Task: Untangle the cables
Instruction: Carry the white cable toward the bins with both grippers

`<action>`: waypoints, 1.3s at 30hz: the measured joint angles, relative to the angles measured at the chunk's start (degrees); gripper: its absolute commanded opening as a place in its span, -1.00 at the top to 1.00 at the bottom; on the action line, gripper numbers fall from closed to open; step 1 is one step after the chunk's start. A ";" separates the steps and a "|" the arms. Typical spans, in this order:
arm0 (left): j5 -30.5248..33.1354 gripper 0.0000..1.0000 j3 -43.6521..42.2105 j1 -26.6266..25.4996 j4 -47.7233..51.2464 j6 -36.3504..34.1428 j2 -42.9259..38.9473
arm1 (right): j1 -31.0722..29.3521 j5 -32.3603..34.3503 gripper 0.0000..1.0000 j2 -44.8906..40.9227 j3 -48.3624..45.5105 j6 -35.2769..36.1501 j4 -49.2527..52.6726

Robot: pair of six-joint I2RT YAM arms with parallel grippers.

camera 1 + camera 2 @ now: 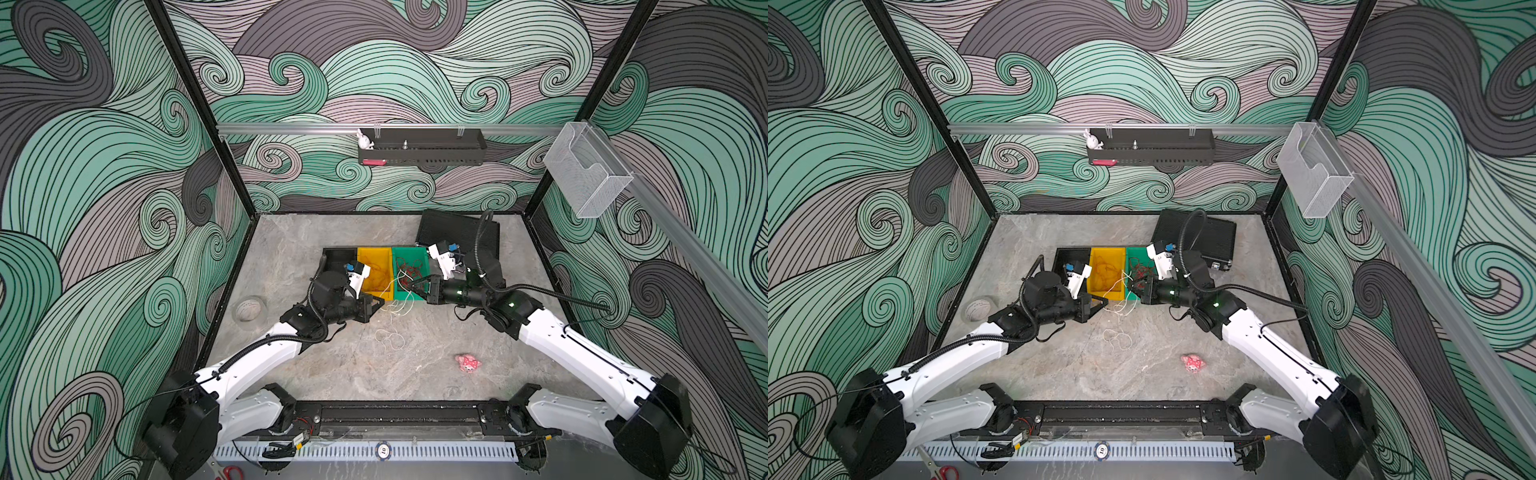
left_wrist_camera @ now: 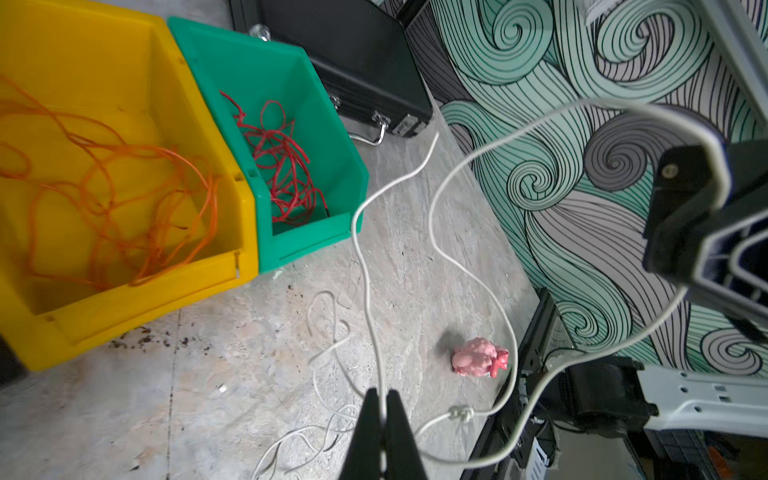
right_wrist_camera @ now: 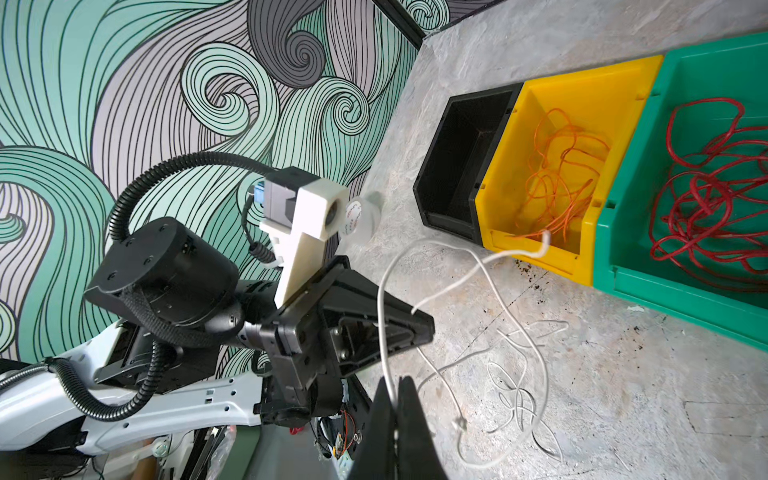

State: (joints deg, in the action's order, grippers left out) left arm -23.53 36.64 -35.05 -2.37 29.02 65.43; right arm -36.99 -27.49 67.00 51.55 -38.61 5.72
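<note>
My grey desk (image 1: 332,374) carries a black bin (image 1: 332,252), a yellow bin (image 1: 374,254) and a green bin (image 1: 415,252) touching in a row, with a black case (image 1: 449,230) just behind. Loops of white cable (image 1: 390,338), a pink toy (image 1: 468,363) and a tape roll (image 1: 249,309) lie apart on it.

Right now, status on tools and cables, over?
Left tool, right tool both shut on white cable, knot showing. Orange cable in yellow bin, red cable in green bin. Pink toy on table, touching nothing.

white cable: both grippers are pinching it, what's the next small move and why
Probably ease the left gripper and right gripper apart, gently: both are shut on the white cable, which sags slack between them, with a small knot on it.
</note>
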 measured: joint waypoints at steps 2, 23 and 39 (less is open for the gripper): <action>-0.39 0.97 0.00 -1.09 -0.09 -0.66 1.29 | -0.35 0.02 0.98 1.29 -0.76 -0.22 -0.98; -2.58 0.50 -0.02 -1.75 -1.75 -0.85 9.75 | -1.27 0.52 0.99 13.55 -8.17 -0.74 -6.82; -3.32 0.11 -0.02 -3.67 -4.28 -0.79 15.08 | -2.05 -0.07 0.99 15.23 -9.09 -3.41 -12.61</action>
State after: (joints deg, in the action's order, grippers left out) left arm -26.85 36.62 -38.72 -6.66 28.23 80.51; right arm -39.05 -27.55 82.24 42.46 -42.02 -6.90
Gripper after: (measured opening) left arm 0.515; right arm 0.050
